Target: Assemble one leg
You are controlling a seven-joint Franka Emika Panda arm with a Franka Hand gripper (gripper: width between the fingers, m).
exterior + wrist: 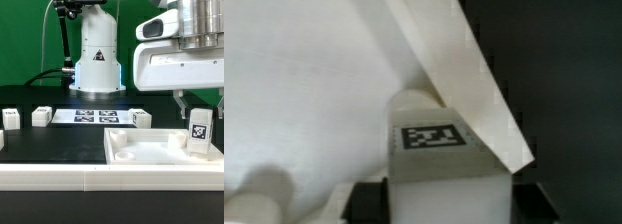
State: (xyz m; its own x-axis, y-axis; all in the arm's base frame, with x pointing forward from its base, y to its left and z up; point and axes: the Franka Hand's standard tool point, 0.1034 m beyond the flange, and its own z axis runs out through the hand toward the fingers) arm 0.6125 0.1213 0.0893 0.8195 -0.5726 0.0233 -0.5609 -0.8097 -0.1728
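Fingers (pixel 199 104) narrowly closed around the upright leg (pixel 200 133), inside the white tray's (pixel 150 152) corner.

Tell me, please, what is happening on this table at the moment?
The Panda arm's gripper is shut on the leg, holding it upright at the large white tray-like piece, near the rim on the exterior view's right. Other small white parts lie by the marker board behind.

leg (pixel 200 133): white, black-and-white square tag
tray (pixel 150 150): plain white
marker board (pixel 95 116): white, black tags
table (pixel 50 150): black
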